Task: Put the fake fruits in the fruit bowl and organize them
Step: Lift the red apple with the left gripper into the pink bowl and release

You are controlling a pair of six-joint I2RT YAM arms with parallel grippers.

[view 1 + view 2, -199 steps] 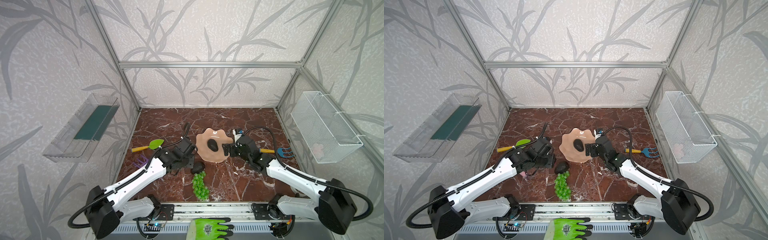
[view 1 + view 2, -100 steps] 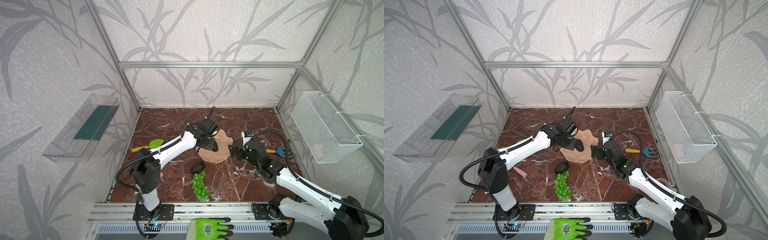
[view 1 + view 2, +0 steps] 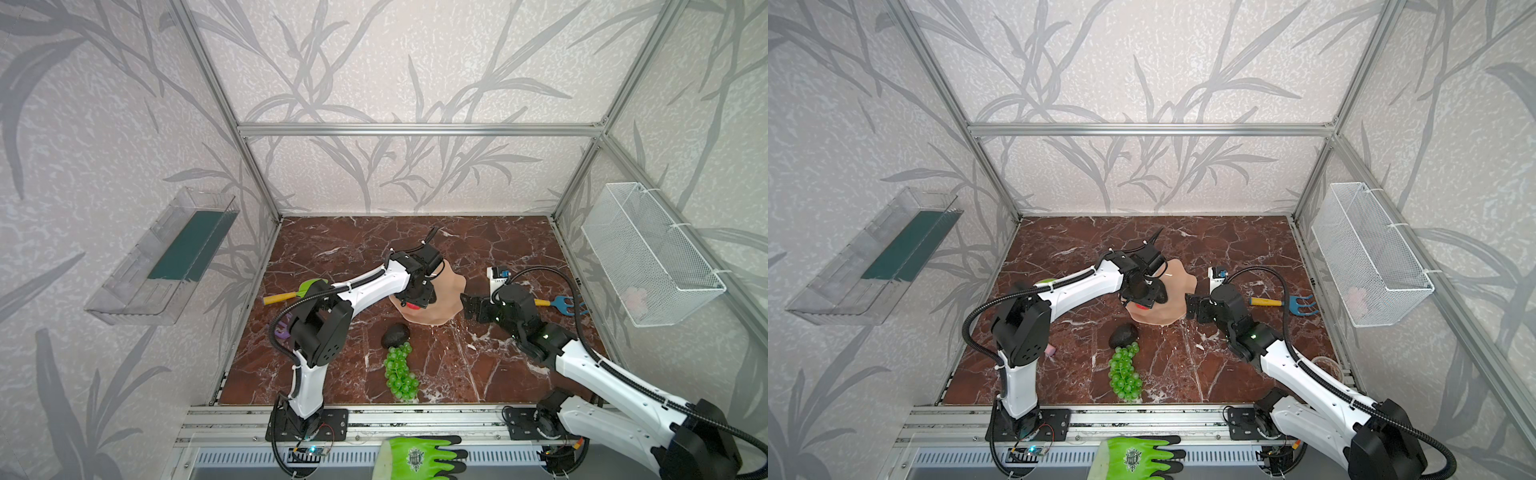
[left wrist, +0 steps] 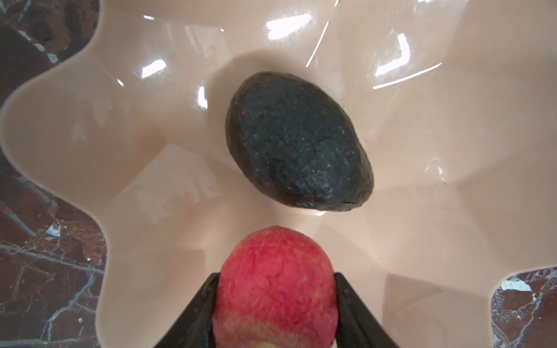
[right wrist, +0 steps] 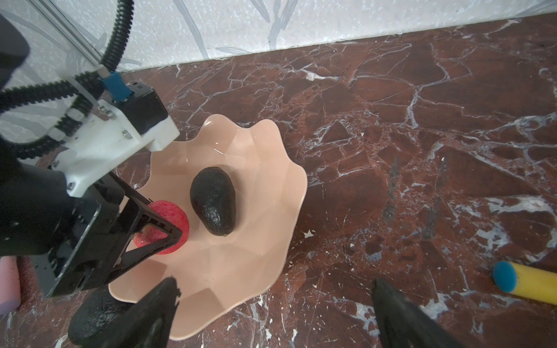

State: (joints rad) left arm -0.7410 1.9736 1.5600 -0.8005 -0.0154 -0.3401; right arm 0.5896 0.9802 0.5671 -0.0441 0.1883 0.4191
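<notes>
My left gripper (image 4: 275, 278) is shut on the red apple (image 4: 275, 286), just above the inner wall of the peach-pink fruit bowl (image 4: 150, 186). One dark avocado (image 4: 297, 141) lies in the bowl's middle, close beside the apple (image 5: 168, 217). In both top views the left gripper (image 3: 415, 301) hangs over the bowl (image 3: 440, 307). A second avocado (image 3: 395, 335) lies on the table in front of the bowl, touching the green grapes (image 3: 400, 372). My right gripper (image 5: 275, 286) stands open and empty at the bowl's right rim (image 5: 241, 256).
A green spade with yellow handle (image 3: 291, 293) lies left of the bowl. A blue rake (image 3: 557, 303) lies at the right. A pink cylinder (image 3: 1050, 350) sits by the left arm. A wire basket (image 3: 648, 253) and a clear tray (image 3: 162, 257) hang on the side walls.
My left arm swung from the table's front left up over the bowl and has come lower into it with the apple. The right gripper drew back a little to the right.
</notes>
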